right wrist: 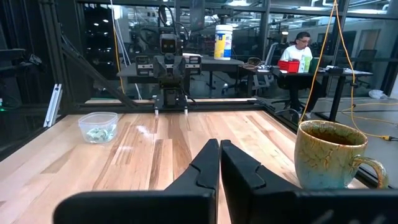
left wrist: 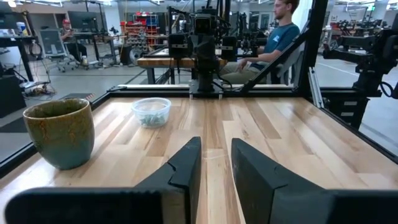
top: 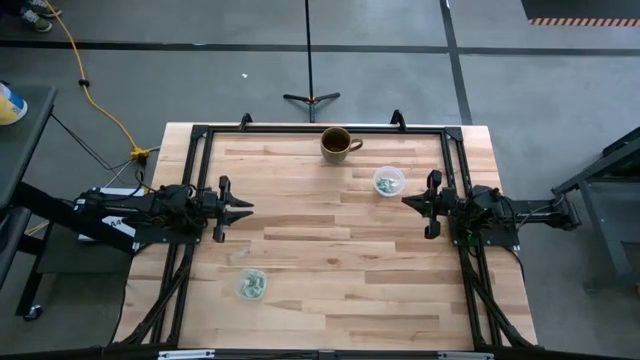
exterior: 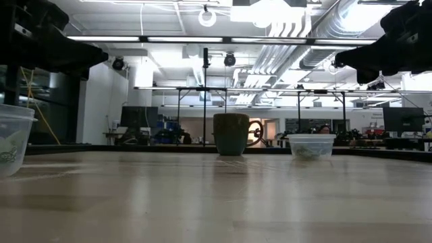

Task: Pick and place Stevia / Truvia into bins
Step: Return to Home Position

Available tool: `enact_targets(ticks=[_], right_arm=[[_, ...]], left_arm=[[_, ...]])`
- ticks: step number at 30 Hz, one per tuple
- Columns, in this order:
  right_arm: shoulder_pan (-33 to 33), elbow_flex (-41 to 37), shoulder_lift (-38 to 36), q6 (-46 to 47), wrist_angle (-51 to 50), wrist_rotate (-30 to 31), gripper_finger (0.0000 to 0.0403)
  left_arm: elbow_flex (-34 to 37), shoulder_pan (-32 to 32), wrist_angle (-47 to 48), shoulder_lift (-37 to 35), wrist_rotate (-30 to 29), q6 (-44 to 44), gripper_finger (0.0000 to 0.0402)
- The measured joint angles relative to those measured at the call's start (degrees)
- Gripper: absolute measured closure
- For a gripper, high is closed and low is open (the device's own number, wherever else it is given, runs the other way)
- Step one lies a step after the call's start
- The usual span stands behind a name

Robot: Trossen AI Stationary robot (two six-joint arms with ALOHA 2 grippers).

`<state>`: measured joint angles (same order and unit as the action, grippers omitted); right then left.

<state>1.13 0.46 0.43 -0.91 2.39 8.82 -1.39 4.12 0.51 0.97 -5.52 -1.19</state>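
Two clear cups hold the pale green and white packets. One cup (top: 388, 181) stands near the table's far right, beside the brown mug (top: 337, 143); the left wrist view shows it too (left wrist: 151, 112). The other cup (top: 252, 285) stands near the table's near left, and also shows in the right wrist view (right wrist: 98, 127). I see no packets loose on the wood. My left gripper (top: 248, 208) hovers at the table's left side with a narrow gap between its fingers (left wrist: 216, 163). My right gripper (top: 405, 201) hovers at the right side, shut and empty (right wrist: 219, 155).
The brown mug (left wrist: 61, 132) stands at the table's far edge, middle. A black frame (top: 200, 132) runs along the table's far, left and right sides. Bare wood lies between the two grippers. People sit at desks in the room beyond the table.
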Motion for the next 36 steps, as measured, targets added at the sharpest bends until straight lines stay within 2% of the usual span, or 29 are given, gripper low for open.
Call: enact_targets(ticks=[36], right_arm=[[0.0,0.01,-0.02,-0.01,-0.02,0.0,0.0394]], left_arm=[[-0.04,0.0,-0.01,0.02,-0.02,0.0,0.0279]])
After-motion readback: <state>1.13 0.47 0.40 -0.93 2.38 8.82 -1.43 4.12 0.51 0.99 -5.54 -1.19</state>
